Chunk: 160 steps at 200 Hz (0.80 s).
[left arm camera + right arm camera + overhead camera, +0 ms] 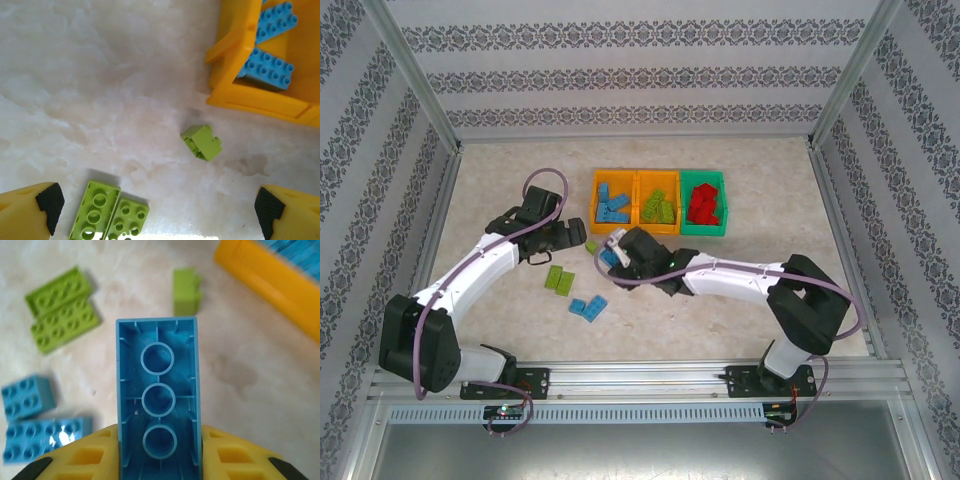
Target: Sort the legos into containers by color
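right gripper [160, 455]: mine, clamped on blue brick [157, 390]; its hollow underside faces my wrist cam, held over the table [500, 190] in front of the left orange bin [613, 172]
left gripper [157, 210]: mine, fingers wide apart, nothing between them, hovering over the table
small green brick [202, 141]: tipped over on the table, near the left orange bin's corner, not touching
green pair [107, 212]: two bricks side by side, touching, by my left fingers
loose blue bricks [588, 307]: on the table, nearer my bases
left orange bin contents: blue bricks
middle orange bin [658, 173]: green bricks
green bin [703, 173]: red bricks
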{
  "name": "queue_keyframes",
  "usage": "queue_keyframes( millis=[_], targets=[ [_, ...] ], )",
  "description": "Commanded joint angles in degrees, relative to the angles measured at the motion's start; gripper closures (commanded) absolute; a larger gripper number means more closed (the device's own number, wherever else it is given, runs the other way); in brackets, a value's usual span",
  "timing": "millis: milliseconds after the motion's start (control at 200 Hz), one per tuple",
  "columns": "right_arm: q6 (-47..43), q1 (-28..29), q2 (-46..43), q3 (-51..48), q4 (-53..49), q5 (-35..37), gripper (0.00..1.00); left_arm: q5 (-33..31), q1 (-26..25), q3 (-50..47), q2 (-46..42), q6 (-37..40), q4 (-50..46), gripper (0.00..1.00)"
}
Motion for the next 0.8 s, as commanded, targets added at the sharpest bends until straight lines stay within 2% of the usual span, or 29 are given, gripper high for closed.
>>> queue_keyframes(
  millis=[0, 270, 605, 734, 794],
  targets=[
    [4.30, -4.18, 1.46, 5.51, -0.78, -2.31, 0.73, -1.04, 0.78, -1.64, -1.67, 1.44, -1.30, 0.00],
    [14.61, -12.68, 11.60, 19.18, -4.89, -7.08, 0.73, 1.13, 0.80, -3.80, -0.57, -0.55, -0.16, 0.00],
    [22.03, -16.97, 20.75, 28.98, -6.29, -11.39, 0.70, 3.49, 0.78, -4.82, 0.67, -0.89, 1.05, 0.00],
    [23.52, -17.57, 22.63, 31.18, -7.37, -11.76, 0.64, 5.67, 0.80, -4.97, 2.31, -1.41, 2.19, 0.00],
    [24.18, -17.77, 23.41, 32.16, -8.41, -11.75, 0.55, 7.00, 0.72, -5.01, 3.34, -1.75, 2.79, 0.00]
  ],
)
